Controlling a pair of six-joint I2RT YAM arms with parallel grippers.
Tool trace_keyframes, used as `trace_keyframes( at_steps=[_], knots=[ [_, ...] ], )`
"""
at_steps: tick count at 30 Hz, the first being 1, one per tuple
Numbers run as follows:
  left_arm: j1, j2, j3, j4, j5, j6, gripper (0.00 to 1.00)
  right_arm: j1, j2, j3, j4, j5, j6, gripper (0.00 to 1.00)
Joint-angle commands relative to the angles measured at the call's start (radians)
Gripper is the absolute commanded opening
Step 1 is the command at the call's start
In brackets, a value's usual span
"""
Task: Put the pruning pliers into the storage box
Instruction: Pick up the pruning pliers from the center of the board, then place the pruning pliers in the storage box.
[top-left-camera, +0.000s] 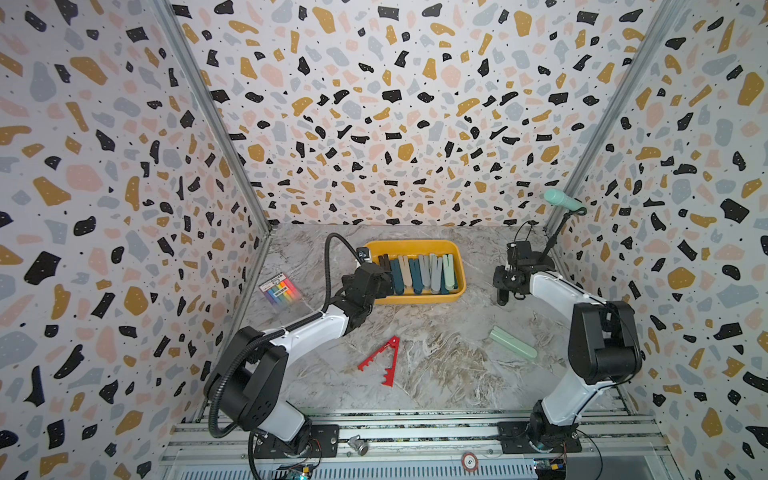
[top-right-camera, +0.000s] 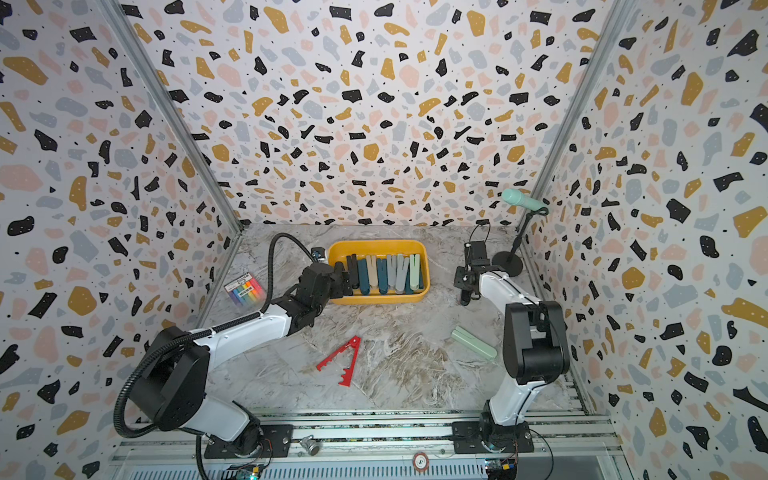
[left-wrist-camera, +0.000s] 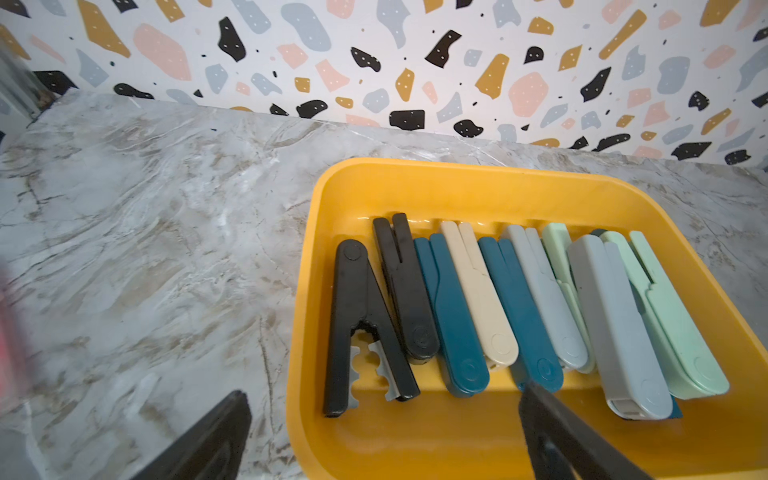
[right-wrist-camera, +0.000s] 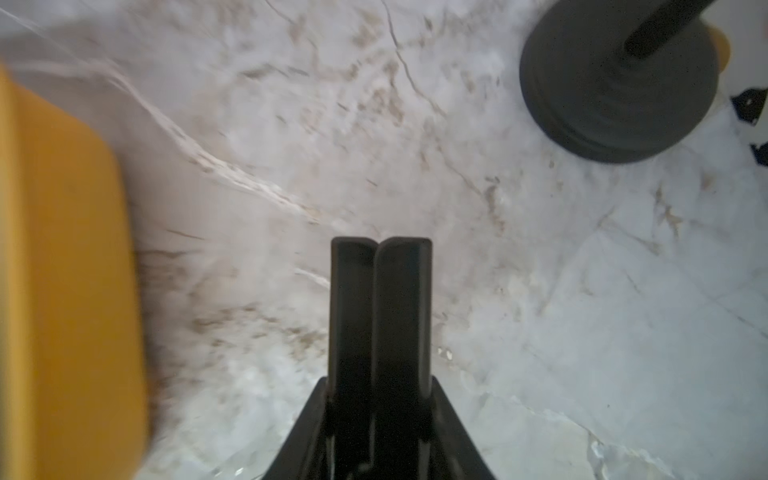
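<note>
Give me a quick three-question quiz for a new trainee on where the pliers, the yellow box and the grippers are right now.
1. True or false: the red pruning pliers lie inside the storage box.
2. How many pruning pliers lie on the table outside the box? A) one B) two C) four
3. Fill in: the right gripper is ___, with a black pair of pliers held in it.

Key: 1 false, they lie on the table. 2 B, the red ones and a mint green pair. 3 partly shut.
</note>
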Motion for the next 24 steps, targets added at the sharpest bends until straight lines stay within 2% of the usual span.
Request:
trace_keyframes(
  at_steps=[1,5,11,15,19,24],
  knots=[
    [0.026,-0.052,-0.027,0.045,-0.055,-0.028,0.99,0.034,-0.074,0.066,0.01,-0.066,0.05,0.06],
    [0.055,-0.084,-0.064,0.041,-0.079,-0.056,0.99,0.115,-0.063,0.167,-0.019,-0.103,0.117,0.06],
    [0.087,-0.103,-0.096,0.042,-0.065,-0.103,0.99,0.26,0.014,0.231,0.102,-0.194,0.271,0.07],
    [0.09,-0.101,-0.105,0.039,-0.054,-0.126,0.99,0.35,0.115,0.323,0.118,-0.155,0.274,0.08],
    [0.091,-0.097,-0.107,0.043,-0.028,-0.144,0.99,0.403,0.26,0.454,0.054,-0.157,0.259,0.08],
    [0.091,-0.095,-0.106,0.036,-0.011,-0.153,0.99,0.448,0.369,0.511,0.072,-0.137,0.269,0.08]
  ],
)
